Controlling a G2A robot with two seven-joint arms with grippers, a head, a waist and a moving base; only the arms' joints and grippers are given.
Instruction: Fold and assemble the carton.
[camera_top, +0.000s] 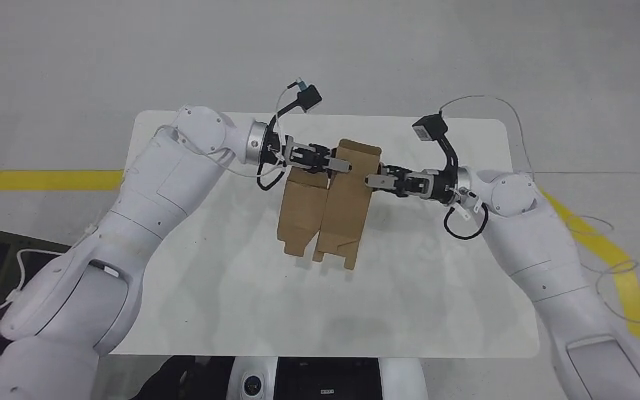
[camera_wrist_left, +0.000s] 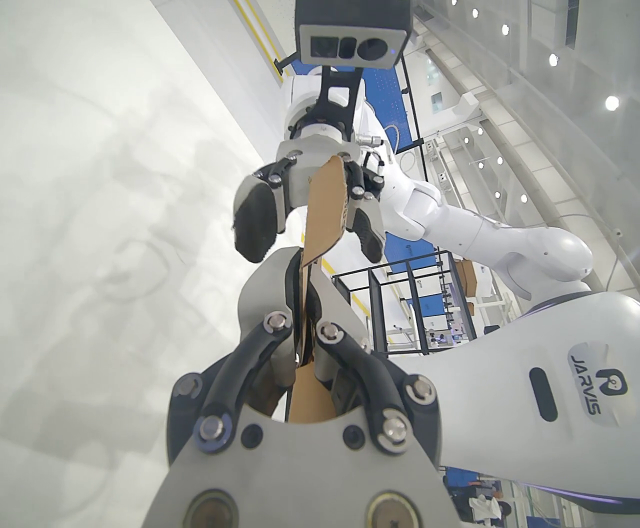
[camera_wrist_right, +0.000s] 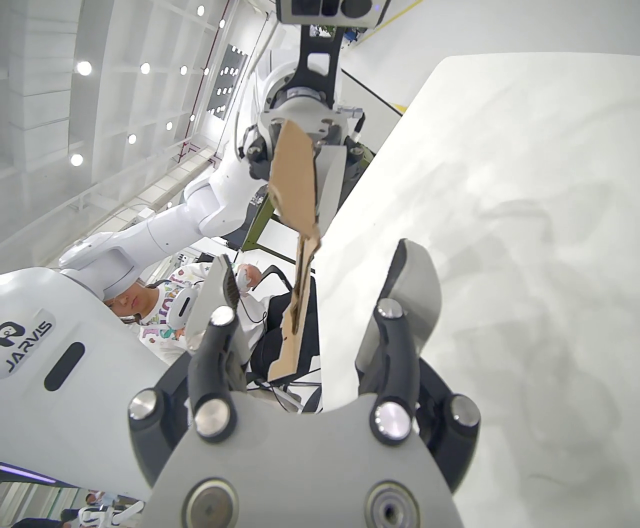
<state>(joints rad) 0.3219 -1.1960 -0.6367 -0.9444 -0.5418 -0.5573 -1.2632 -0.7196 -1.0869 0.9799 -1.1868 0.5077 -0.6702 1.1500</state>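
Matt cardboard carton, smooth white table

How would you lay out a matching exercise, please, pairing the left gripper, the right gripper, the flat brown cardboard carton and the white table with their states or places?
Things:
1. left gripper
2. right gripper
3. flat brown cardboard carton
4. white table

States or places:
A. open, straddling the cardboard edge
B. under both arms
C. held up between the two arms
D. shut on the cardboard

Pairs: 1-D, 2-A, 3-C, 4-B.
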